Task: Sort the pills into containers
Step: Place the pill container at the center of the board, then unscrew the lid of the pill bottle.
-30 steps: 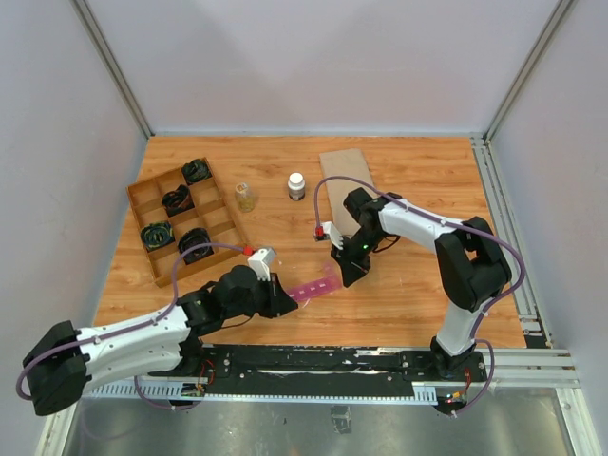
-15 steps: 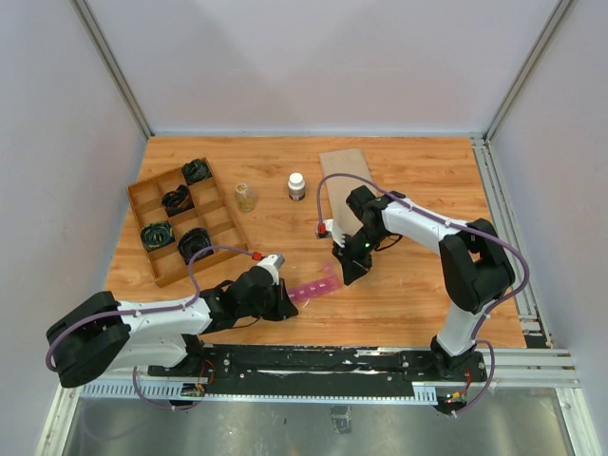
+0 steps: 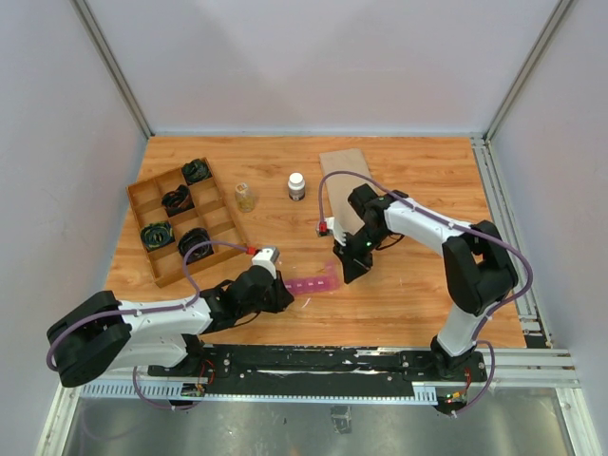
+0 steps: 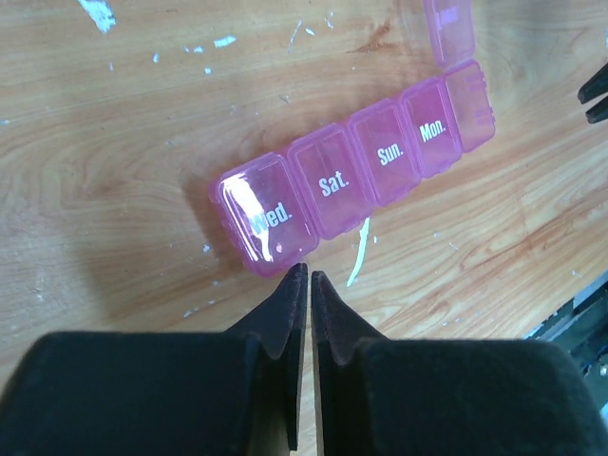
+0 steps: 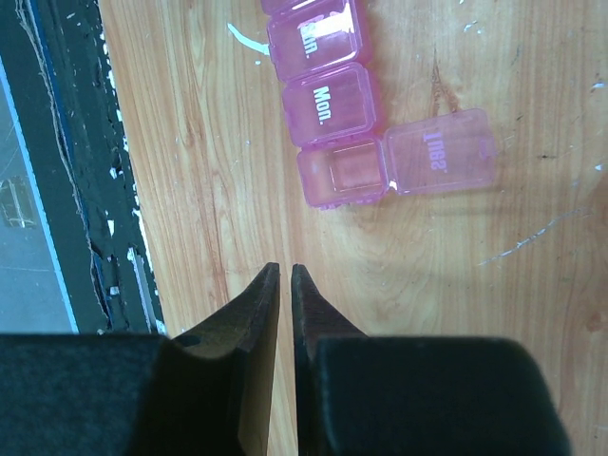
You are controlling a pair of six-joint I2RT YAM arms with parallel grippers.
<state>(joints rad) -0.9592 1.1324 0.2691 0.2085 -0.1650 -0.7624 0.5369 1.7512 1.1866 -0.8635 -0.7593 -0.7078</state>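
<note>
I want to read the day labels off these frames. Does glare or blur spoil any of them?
Left wrist view: a white glare streak crosses the Wed. lid, washing out its first letter; Sat., Sun. and Mon. are sharp. Right wrist view: Mon. reads clean, the open lid prints faintly. Top view: the pink containers are too small to read.

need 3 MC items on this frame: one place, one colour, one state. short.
1. Where does the pill strip lie? A in the wooden tray; B on the table between the left gripper and right gripper; C on the cardboard sheet.
2. Its colour? A blue; B green; C pink.
3. The lid beside "Mon." is: A flipped open; B shut; C missing.
Key: 1 B, it rests on bare wood between both grippers. 2 C, pink in every view. 3 A, it lies folded out beside its compartment.
</note>
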